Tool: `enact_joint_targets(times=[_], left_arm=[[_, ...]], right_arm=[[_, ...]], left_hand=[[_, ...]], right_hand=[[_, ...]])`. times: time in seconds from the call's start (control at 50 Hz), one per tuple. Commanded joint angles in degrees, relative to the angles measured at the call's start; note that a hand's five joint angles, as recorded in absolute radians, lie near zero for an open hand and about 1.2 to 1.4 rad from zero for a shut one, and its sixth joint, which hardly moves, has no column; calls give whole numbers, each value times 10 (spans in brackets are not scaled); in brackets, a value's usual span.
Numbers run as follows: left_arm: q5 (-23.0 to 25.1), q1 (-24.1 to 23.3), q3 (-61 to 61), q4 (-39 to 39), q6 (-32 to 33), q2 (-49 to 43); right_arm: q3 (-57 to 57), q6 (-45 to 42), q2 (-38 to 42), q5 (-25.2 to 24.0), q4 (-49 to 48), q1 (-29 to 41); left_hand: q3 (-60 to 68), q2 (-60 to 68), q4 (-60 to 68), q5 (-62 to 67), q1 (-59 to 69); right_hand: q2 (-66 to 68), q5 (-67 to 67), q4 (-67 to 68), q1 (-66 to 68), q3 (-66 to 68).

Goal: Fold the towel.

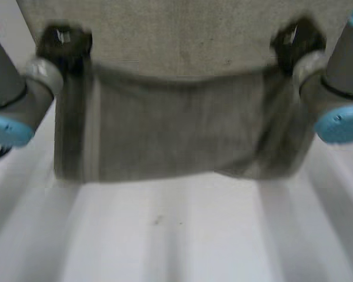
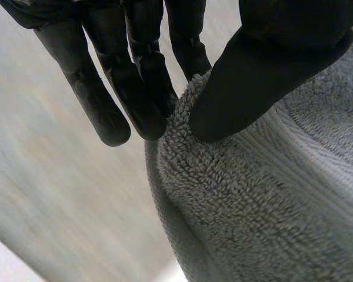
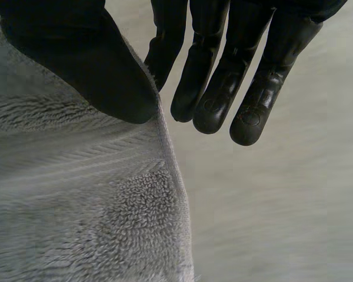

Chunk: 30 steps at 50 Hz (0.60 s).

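A grey-beige terry towel [image 1: 176, 129] is lifted off the white table by its top edge, and it hangs down between my two hands. No part of it lies flat beyond them. My left hand [image 1: 63, 41] pinches the left corner of the lifted edge. In the left wrist view the thumb [image 2: 265, 70] presses the towel [image 2: 270, 205] against the fingers [image 2: 135, 88]. My right hand [image 1: 297, 38] holds the right corner the same way, thumb [image 3: 88, 59] on the towel [image 3: 76, 205], fingers [image 3: 223, 70] behind its edge.
Bare white table [image 1: 176, 235] stretches from the hanging towel to the near side. My left arm [image 1: 12, 100] and right arm [image 1: 341, 94] flank the towel at either side.
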Motion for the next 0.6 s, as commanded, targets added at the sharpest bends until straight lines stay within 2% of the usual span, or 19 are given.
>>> enact_joint_targets(times=[0.02,0.04,0.08,0.16,0.2,0.44,0.48,0.6], left_arm=[[-56,-32,72,249,-5,59],[-63,-34,47,283,-8,73],[-67,-35,16,300,-12,83],[-71,-31,-44,304,-23,89],[-70,-31,-105,303,-37,91],[-63,-30,-335,342,-75,62],[-64,-30,-356,346,-75,48],[-65,-13,-401,345,-78,34]], right_arm=[[12,-13,-83,12,-372,16],[40,-15,-99,0,-378,15],[69,-14,-109,-15,-371,15],[128,-7,-121,-33,-349,12],[192,3,-123,-43,-335,12],[385,27,-126,-47,-313,3],[435,29,-107,-76,-303,-7],[482,34,-68,-134,-303,-10]], left_hand=[[103,104,103,115,133],[103,104,103,115,133],[103,104,103,115,133],[103,104,103,115,133],[103,104,103,115,133],[103,104,103,115,133],[103,104,103,115,133],[103,104,103,115,133]], right_hand=[[122,125,116,257,118],[122,125,116,257,118],[122,125,116,257,118],[122,125,116,257,118],[122,125,116,257,118],[122,125,116,257,118],[122,125,116,257,118],[122,125,116,257,118]])
